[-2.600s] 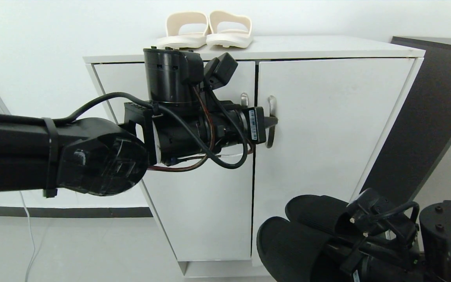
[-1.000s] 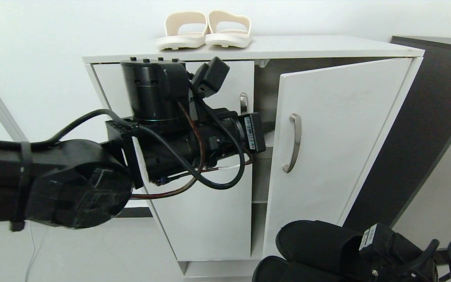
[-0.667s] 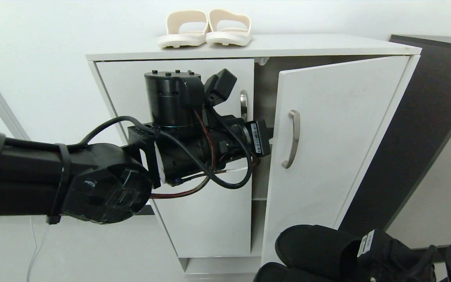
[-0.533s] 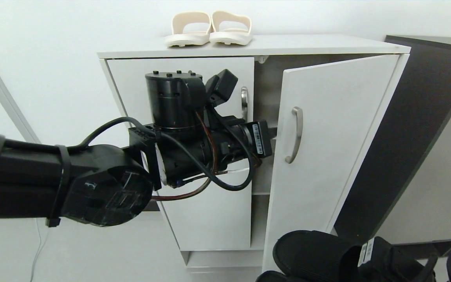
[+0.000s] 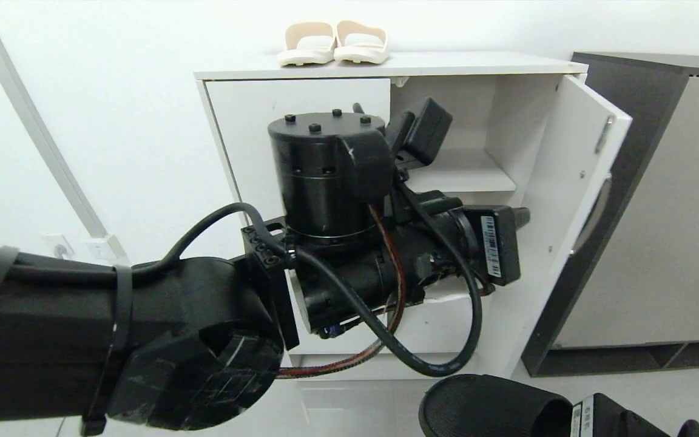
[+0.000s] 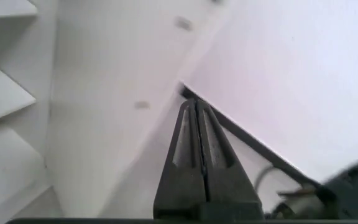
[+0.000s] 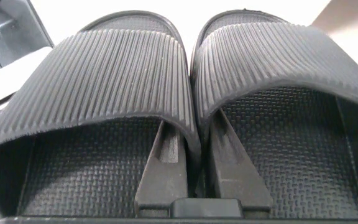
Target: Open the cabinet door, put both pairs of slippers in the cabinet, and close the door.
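The left gripper (image 6: 196, 109), jaws together and empty, sits beside the open cabinet door (image 5: 559, 255) at 3 o'clock, the right gripper (image 7: 194, 143) clamps the black slippers (image 7: 135, 81) at 5 o'clock, and cream slippers (image 5: 332, 42) rest atop the cabinet (image 5: 477, 60) at 12.

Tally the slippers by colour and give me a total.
Cream slippers: 2, on top of the cabinet
Black slippers: 2, held by the right gripper
Total: 4
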